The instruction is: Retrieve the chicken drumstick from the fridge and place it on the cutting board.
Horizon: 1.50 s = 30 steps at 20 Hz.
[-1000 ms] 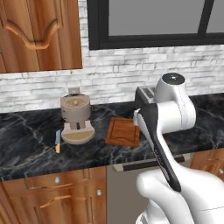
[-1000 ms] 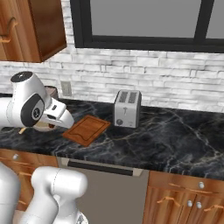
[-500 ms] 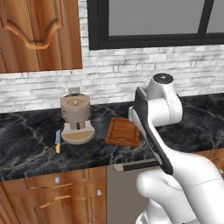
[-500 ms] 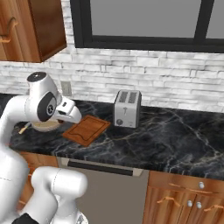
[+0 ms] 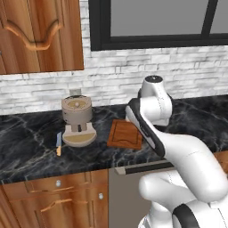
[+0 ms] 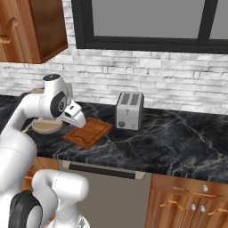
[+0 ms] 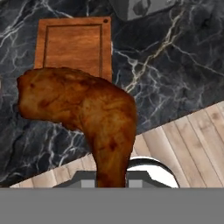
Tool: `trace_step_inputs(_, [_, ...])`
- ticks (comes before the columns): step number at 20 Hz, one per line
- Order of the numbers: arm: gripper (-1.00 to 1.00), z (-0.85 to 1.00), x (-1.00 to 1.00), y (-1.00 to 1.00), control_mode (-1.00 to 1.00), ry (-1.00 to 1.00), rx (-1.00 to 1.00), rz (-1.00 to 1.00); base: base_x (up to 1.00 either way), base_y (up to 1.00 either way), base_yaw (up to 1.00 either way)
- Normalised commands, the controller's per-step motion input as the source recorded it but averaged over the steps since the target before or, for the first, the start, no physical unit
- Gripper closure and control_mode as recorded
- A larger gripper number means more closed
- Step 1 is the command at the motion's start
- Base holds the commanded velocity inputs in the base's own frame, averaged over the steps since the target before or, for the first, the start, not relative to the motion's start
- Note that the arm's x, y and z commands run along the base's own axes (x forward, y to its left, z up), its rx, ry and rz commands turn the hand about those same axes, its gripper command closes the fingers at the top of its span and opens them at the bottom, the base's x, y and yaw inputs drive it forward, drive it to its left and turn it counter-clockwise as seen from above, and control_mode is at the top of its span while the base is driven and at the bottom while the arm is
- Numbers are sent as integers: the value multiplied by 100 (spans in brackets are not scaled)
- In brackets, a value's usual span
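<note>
— Above the front edge of the table (image 6: 187, 147), held aloft: chicken drumstick (image 7: 83, 116), thin end clamped in the pincer, jaws closed tight on it, meaty end hanging forward over black marble.

— And the cutting board (image 7: 74, 46)?

— Just beyond the meat in the hand view, bare, lying flat near the front edge of the table, between coffee grinder (image 5: 77, 119) and toaster (image 6: 129, 110). Not yet reached, by the look of it; drumstick apart from it, still in the air.

— Why gripped by the thin end?

— Probably for the narrow bone end fitting between the fingers, leaving the bulk free to land first on the wood.

— Anything in the way?

— Small knife (image 5: 59, 143) just to the left of the grinder, nothing on the board. Judged next: carry forward and down over the board's middle, then let go.
</note>
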Motion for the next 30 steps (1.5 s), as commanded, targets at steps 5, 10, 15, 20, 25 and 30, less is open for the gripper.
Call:
trace_step_inputs(5, [100,-61,40,1,-100,1,13,-2,0,0,0])
trace_step_inputs(10, [100,-26,67,0,-100,0,-2,5,0,0,0])
trace_step_inputs(15, [100,-25,59,0,-100,0,0,0,0,0,0])
trace_step_inputs(20, [100,-37,54,0,-100,-1,-1,0,0,0,0])
trace_step_inputs(25, [100,-48,29,0,-100,0,-1,0,0,0,0])
trace_step_inputs(30, [100,-48,16,0,-100,-4,0,0,0,0,0])
